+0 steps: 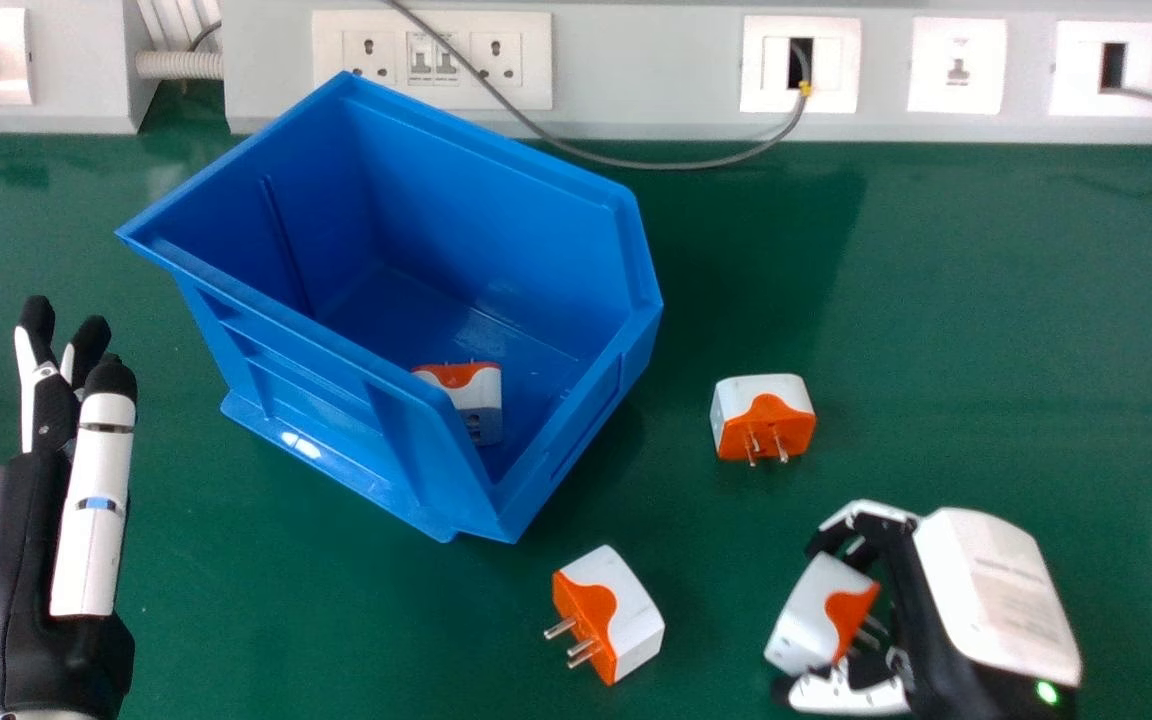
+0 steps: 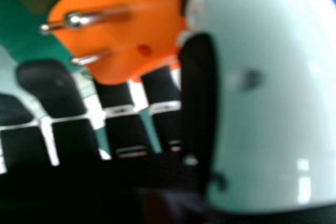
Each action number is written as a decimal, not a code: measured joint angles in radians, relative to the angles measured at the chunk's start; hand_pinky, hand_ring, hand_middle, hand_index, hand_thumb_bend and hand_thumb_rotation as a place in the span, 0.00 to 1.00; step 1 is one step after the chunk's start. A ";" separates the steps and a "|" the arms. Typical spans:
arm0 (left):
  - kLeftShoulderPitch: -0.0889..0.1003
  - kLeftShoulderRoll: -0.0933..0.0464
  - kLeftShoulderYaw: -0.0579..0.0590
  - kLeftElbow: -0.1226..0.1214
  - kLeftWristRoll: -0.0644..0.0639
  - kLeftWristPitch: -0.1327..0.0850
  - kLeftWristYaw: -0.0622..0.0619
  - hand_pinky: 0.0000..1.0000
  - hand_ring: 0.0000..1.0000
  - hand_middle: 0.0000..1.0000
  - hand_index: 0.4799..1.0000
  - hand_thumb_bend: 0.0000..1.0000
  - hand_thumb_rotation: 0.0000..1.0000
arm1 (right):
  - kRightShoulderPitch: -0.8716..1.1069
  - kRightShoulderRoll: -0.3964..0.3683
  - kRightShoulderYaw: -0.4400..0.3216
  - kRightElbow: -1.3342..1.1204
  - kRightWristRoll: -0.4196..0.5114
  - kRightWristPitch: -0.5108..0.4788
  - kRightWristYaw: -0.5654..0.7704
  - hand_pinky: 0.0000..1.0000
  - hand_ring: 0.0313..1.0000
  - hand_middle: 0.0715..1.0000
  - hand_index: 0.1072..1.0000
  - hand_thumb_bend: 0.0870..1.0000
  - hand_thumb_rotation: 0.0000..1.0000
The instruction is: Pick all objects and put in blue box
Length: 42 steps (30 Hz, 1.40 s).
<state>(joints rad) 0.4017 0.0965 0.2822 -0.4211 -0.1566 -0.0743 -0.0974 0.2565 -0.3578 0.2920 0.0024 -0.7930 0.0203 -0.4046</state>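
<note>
Head view: the right hand [image 1: 971,600] is clamped on an adapter [image 1: 811,610] over the bench [image 1: 1016,350], right of the blue box [image 1: 316,370]. It should handle light and stiff, its smooth casing perhaps slippery — best held by the white sides, clear of the metal pins [image 2: 107,15]. Between hand and box sit two loose plugs, the nearer one [image 1: 636,620] and the farther one [image 1: 746,400]; the box's raised wall needs clearing too — another unit [image 1: 481,395] lies inside. The left hand [image 1: 46,540] idles, fingers straight, at the view's left.
</note>
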 measured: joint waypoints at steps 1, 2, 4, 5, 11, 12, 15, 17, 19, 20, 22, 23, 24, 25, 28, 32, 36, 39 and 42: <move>-0.001 0.000 -0.001 -0.001 0.000 0.001 0.000 1.00 1.00 1.00 1.00 0.19 0.93 | 0.013 -0.003 -0.008 -0.033 0.000 -0.001 0.005 0.09 0.10 0.38 0.44 0.46 0.00; -0.004 0.000 -0.003 -0.001 0.000 0.002 0.000 1.00 1.00 1.00 1.00 0.19 0.93 | 0.028 -0.005 -0.017 -0.078 -0.001 0.002 0.017 0.09 0.10 0.38 0.44 0.46 0.00; -0.008 0.000 -0.004 -0.001 0.000 0.002 0.001 1.00 1.00 1.00 1.00 0.20 0.94 | 0.045 -0.009 -0.031 -0.169 -0.006 0.014 0.049 0.12 0.13 0.37 0.45 0.46 0.00; -0.009 -0.001 -0.004 -0.001 0.000 0.002 0.002 1.00 1.00 1.00 1.00 0.20 0.94 | 0.048 -0.008 -0.036 -0.213 -0.006 0.014 0.066 0.11 0.13 0.36 0.45 0.46 0.00; -0.007 -0.002 -0.004 -0.002 0.001 0.002 0.011 1.00 1.00 1.00 1.00 0.21 0.94 | 0.017 0.012 -0.064 -0.391 -0.006 0.008 0.125 0.06 0.06 0.38 0.43 0.47 0.00; -0.007 -0.002 -0.004 -0.002 0.001 0.002 0.011 1.00 1.00 1.00 1.00 0.21 0.94 | 0.005 0.018 -0.064 -0.404 -0.008 0.008 0.135 0.06 0.06 0.38 0.43 0.47 0.00; -0.006 -0.003 -0.005 -0.002 0.002 0.002 0.013 1.00 1.00 1.00 1.00 0.20 0.94 | -0.040 0.020 -0.066 -0.420 -0.005 0.003 0.171 0.08 0.08 0.38 0.43 0.47 0.00; -0.006 -0.003 -0.006 -0.002 0.001 0.003 0.014 1.00 1.00 1.00 1.00 0.20 0.94 | -0.090 0.022 -0.068 -0.420 -0.004 -0.006 0.187 0.07 0.08 0.38 0.43 0.47 0.00; -0.007 -0.004 -0.009 -0.002 0.000 0.002 0.013 1.00 1.00 1.00 1.00 0.20 0.94 | -0.154 0.031 -0.066 -0.404 -0.005 -0.022 0.190 0.07 0.07 0.38 0.43 0.46 0.00; -0.007 -0.004 -0.010 -0.002 -0.002 0.001 0.011 1.00 1.00 1.00 1.00 0.20 0.94 | -0.194 0.038 -0.063 -0.389 -0.005 -0.028 0.194 0.07 0.07 0.38 0.43 0.46 0.00; -0.010 -0.006 -0.012 -0.001 -0.004 -0.002 0.007 1.00 1.00 1.00 1.00 0.21 0.93 | -0.278 0.049 -0.051 -0.349 -0.006 -0.032 0.213 0.08 0.09 0.39 0.43 0.46 0.00; -0.011 -0.006 -0.012 -0.001 -0.004 -0.003 0.005 1.00 1.00 1.00 1.00 0.21 0.92 | -0.315 0.057 -0.044 -0.330 -0.008 -0.031 0.228 0.08 0.09 0.39 0.43 0.46 0.00; -0.011 -0.006 -0.012 -0.001 -0.005 -0.004 0.004 1.00 1.00 1.00 1.00 0.21 0.93 | -0.350 0.067 -0.034 -0.308 -0.009 -0.030 0.239 0.09 0.10 0.39 0.43 0.46 0.00; -0.009 -0.006 -0.012 -0.001 -0.004 -0.004 0.004 1.00 1.00 1.00 1.00 0.21 0.93 | -0.382 0.076 -0.022 -0.282 -0.011 -0.031 0.245 0.09 0.10 0.39 0.43 0.46 0.00; 0.000 -0.007 -0.012 -0.001 -0.001 -0.008 0.001 1.00 1.00 1.00 1.00 0.22 0.94 | -0.474 0.092 0.006 -0.189 -0.030 -0.039 0.253 0.11 0.12 0.37 0.44 0.46 0.00; 0.014 -0.007 -0.011 -0.001 0.000 -0.017 0.000 1.00 1.00 1.00 1.00 0.24 0.95 | -0.584 0.130 0.040 -0.061 -0.047 -0.031 0.254 0.13 0.14 0.37 0.44 0.46 0.00; 0.018 -0.007 -0.011 -0.001 -0.001 -0.019 -0.001 1.00 1.00 1.00 1.00 0.25 0.94 | -0.694 0.166 0.071 0.053 -0.048 -0.033 0.254 0.13 0.15 0.35 0.45 0.45 0.00; 0.023 -0.007 -0.010 -0.001 0.000 -0.019 0.000 1.00 1.00 1.00 1.00 0.26 0.93 | -0.779 0.192 0.087 0.147 -0.045 -0.037 0.248 0.16 0.20 0.36 0.47 0.45 0.00; 0.026 -0.007 -0.006 -0.001 0.000 -0.020 0.001 1.00 1.00 1.00 1.00 0.25 0.91 | -0.859 0.215 0.114 0.260 -0.049 -0.039 0.231 0.20 0.26 0.37 0.48 0.46 0.00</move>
<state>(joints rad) 0.4281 0.0896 0.2761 -0.4224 -0.1567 -0.0940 -0.0964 -0.6023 -0.1431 0.4061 0.2628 -0.8415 -0.0191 -0.1740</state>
